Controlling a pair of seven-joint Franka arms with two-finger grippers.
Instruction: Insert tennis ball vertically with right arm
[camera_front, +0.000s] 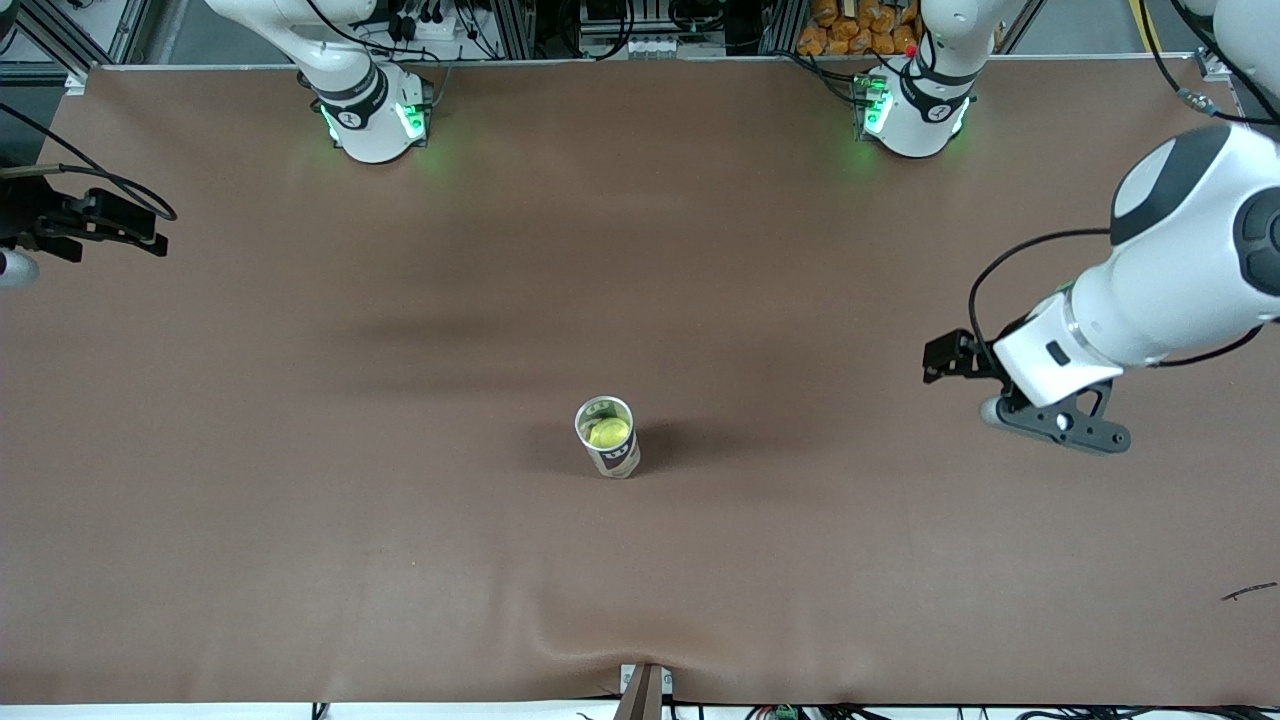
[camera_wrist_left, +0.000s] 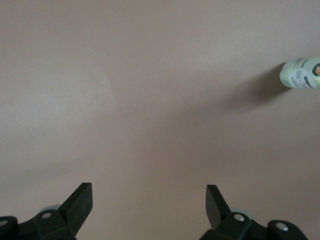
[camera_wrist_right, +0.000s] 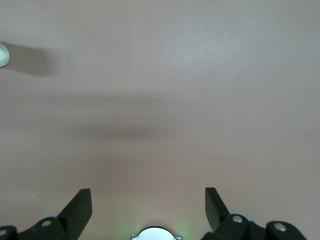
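Observation:
A clear tennis-ball can (camera_front: 607, 436) stands upright in the middle of the brown table (camera_front: 300, 480). A yellow-green tennis ball (camera_front: 609, 432) sits inside it, just below the open rim. My right gripper (camera_front: 120, 228) is open and empty, up in the air over the right arm's end of the table, well away from the can. Its wrist view shows its open gripper (camera_wrist_right: 148, 200) and a sliver of the can (camera_wrist_right: 3, 54) at the picture's edge. My left gripper (camera_front: 938, 360) is open and empty over the left arm's end; its wrist view shows its open gripper (camera_wrist_left: 149, 200) and the can (camera_wrist_left: 302, 73).
Both arm bases (camera_front: 372, 115) (camera_front: 915, 110) stand along the table's edge farthest from the front camera. A small dark scrap (camera_front: 1248, 592) lies near the front edge at the left arm's end. A bracket (camera_front: 645, 690) juts up at the front edge.

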